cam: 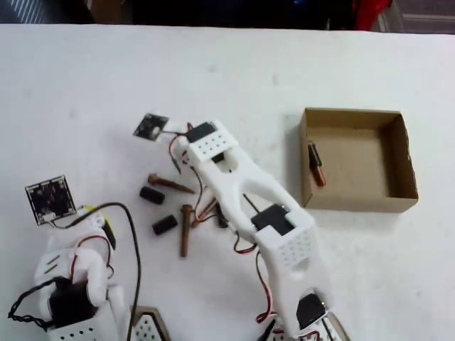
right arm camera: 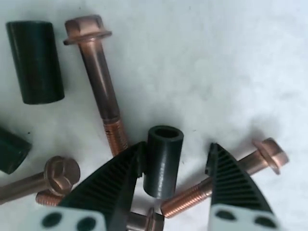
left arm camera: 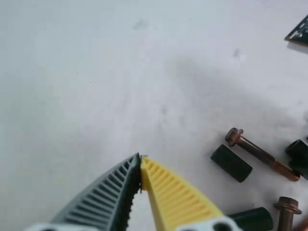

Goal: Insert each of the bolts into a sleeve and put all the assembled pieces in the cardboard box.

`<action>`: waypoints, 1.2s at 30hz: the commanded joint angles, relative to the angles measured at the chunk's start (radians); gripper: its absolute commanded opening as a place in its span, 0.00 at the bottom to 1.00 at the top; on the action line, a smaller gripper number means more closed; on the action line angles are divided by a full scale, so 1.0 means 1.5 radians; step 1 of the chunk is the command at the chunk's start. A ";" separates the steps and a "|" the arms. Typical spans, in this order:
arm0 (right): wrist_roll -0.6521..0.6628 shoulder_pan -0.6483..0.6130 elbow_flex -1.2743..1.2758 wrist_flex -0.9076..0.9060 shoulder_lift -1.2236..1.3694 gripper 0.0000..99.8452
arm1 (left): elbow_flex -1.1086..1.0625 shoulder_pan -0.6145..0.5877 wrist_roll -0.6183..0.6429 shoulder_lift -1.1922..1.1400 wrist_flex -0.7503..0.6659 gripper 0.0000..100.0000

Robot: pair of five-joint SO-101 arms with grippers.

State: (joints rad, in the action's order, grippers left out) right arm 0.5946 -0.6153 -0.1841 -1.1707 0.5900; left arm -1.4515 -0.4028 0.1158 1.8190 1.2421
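One white bench carries all of it. Next in size is the cardboard box, which sits well apart from both claws, farther from the left one. We see one assembled piece lying inside it, along the wall nearer the claws.

The right claw has its two dark fingers spread apart, clamped on nothing. A black sleeve sits between them, close against one finger and with a clear gap to the other; we cannot tell whether it touches. The left claw has its grey finger and yellow finger pressed together at the tips, over bare bench.

Four copper bolts lie around the right claw. The first bolt lies just beyond the fingertips, its threaded end running in beside the black sleeve. The second bolt passes beneath the finger that stands off from that sleeve, its head out past the finger. The third bolt lies outside the other finger. A second sleeve lies on its side next to the first bolt, farther from the claw. Off to the yellow finger's side of the left claw we find a loose bolt with a loose sleeve just beside it.
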 commanded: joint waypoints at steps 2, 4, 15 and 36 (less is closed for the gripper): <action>0.001 0.018 -0.009 -0.014 -0.002 0.13 | 0.016 -0.005 0.002 0.003 0.003 0.02; 0.001 0.017 -0.009 -0.014 -0.002 0.07 | 0.007 -0.005 0.002 0.003 -0.001 0.02; -0.001 0.008 -0.013 -0.022 -0.065 0.02 | 0.000 -0.003 0.002 0.003 -0.002 0.02; -0.143 0.018 -0.008 -0.234 -0.574 0.02 | -0.001 -0.001 0.002 0.003 0.000 0.02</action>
State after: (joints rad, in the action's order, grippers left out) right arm 0.4104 -0.6276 -0.1841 -1.4929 -0.1419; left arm -1.4561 -0.4028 0.1158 1.8190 1.2421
